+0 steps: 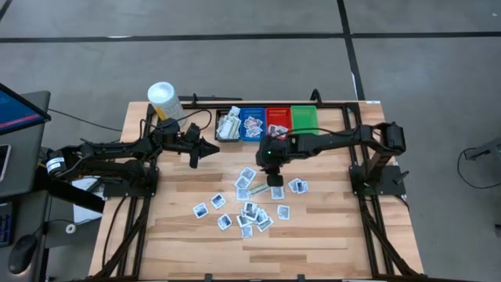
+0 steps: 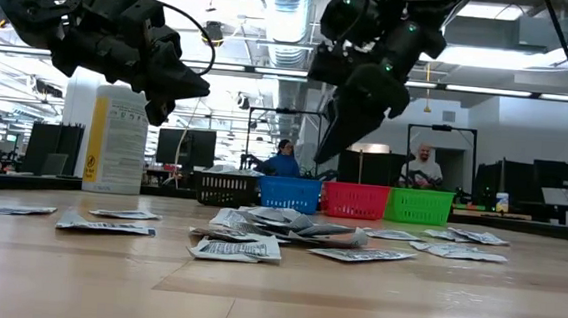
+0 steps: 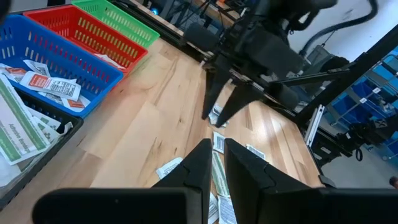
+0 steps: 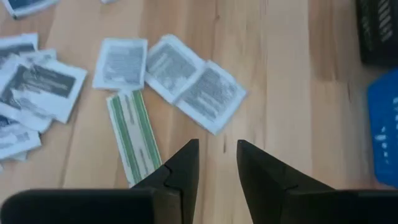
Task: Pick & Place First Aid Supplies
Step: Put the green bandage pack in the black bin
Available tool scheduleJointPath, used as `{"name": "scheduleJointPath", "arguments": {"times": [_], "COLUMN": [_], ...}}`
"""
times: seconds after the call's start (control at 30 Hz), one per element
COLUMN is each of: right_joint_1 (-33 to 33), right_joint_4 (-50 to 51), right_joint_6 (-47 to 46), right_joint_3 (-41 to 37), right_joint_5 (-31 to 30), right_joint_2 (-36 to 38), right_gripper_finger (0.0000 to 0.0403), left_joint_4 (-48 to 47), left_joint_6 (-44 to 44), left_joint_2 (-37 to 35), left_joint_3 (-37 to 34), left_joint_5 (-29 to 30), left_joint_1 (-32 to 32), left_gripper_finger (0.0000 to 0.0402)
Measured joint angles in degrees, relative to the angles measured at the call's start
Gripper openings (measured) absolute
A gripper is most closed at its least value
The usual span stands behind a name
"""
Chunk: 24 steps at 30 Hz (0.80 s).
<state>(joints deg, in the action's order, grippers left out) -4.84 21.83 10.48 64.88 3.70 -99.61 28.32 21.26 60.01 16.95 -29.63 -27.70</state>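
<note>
Table (image 1: 329,235): wooden top, both arms working above it.
Packets (image 1: 249,210): small flat first aid packets lie scattered on the near and middle table, several overlapping in a loose pile; one long packet with green stripes (image 4: 132,134) lies among them.
Right gripper (image 4: 216,163): hangs above the bare wood just beside the pile, pointing down; fingers stand a narrow gap apart with nothing between them.
Left gripper (image 3: 214,165): raised over the table's left middle, aimed toward the pile; fingers nearly closed with a thin slit between, holding nothing.
Bins: black bin (image 1: 228,124), blue bin (image 1: 252,122), red bin (image 1: 277,119) and green bin (image 1: 304,117) stand in a row at the far edge; the first three hold packets.
Tub (image 1: 163,99): white with yellow label, upright at the far left corner.
Background: two persons (image 2: 285,159) sit beyond the table.
</note>
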Motion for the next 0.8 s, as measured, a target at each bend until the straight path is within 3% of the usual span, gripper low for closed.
{"name": "scheduleJointPath", "arguments": {"times": [0.5,0.8], "right_joint_1": [4.6,6.9], "right_joint_4": [-1.3,-0.8], "right_joint_6": [3.0,3.1], "right_joint_3": [0.0,0.0], "right_joint_5": [4.0,7.0], "right_joint_2": [0.0,-8.7], "right_gripper_finger": [0.0102,0.0102], "left_joint_4": [0.0,0.0], "left_joint_6": [0.0,0.0], "left_joint_2": [0.0,0.0], "left_joint_3": [0.0,0.0], "left_joint_5": [0.0,0.0], "left_joint_1": [0.0,0.0], "left_gripper_finger": [0.0043,0.0043]}}
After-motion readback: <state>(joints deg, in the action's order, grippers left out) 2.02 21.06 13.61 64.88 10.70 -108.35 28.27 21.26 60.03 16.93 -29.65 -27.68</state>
